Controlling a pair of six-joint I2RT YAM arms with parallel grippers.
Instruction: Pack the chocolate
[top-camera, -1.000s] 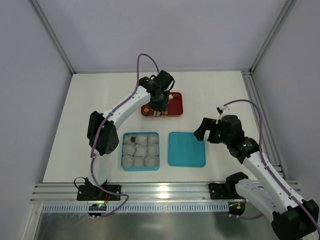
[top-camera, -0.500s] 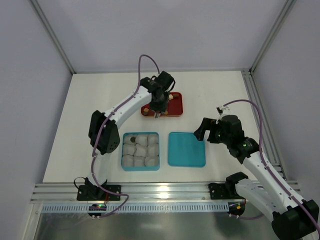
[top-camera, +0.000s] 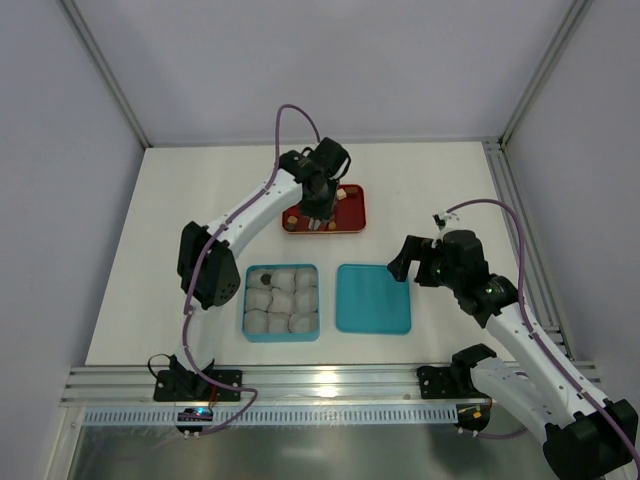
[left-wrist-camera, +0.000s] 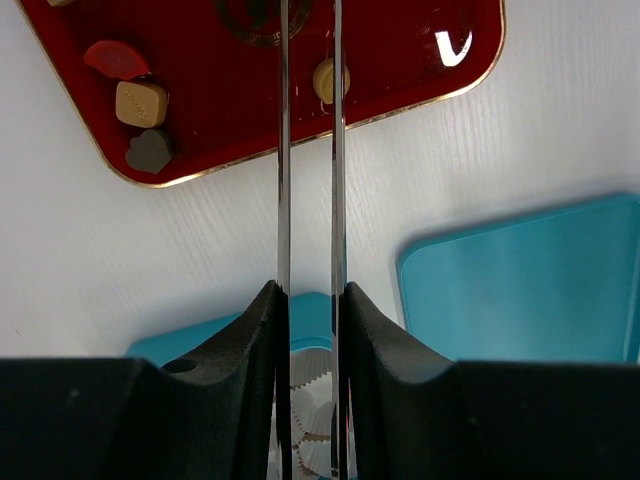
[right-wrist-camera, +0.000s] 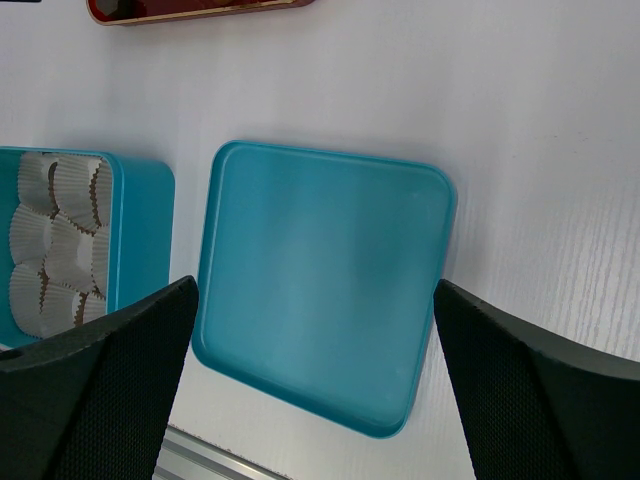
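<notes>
Hovering over the red tray (top-camera: 352, 215), the left gripper (top-camera: 318, 218) points its two thin metal blades down at the tray's middle. In the left wrist view the blades run parallel with a narrow slit between them, and their tips are cut off at the top edge, so I cannot tell whether they are clenched on anything. The chocolate mostly sits on the red tray: a red piece (left-wrist-camera: 115, 60), a tan square piece (left-wrist-camera: 140, 102) and a dark grey-brown piece (left-wrist-camera: 150, 150) are bunched near one rounded corner. A cream round piece (left-wrist-camera: 323, 80) is partly hidden behind one blade, and a round emblem printed on the tray's floor lies at the blades' far end. A blue box (top-camera: 282, 338) sits on the near side of the tray, slightly to its left, full of white paper cups (top-camera: 290, 300). One dark piece (top-camera: 266, 278) is in the cup at the box corner closest to the tray's left end. A blue lid (top-camera: 373, 298) lies flat on the near side of the tray, slightly to its right. The right gripper (right-wrist-camera: 315, 290) is well apart from the tray, above the lid's right edge, released, jaws spread wide, nothing between them. White table (top-camera: 200, 200) lies under everything.
</notes>
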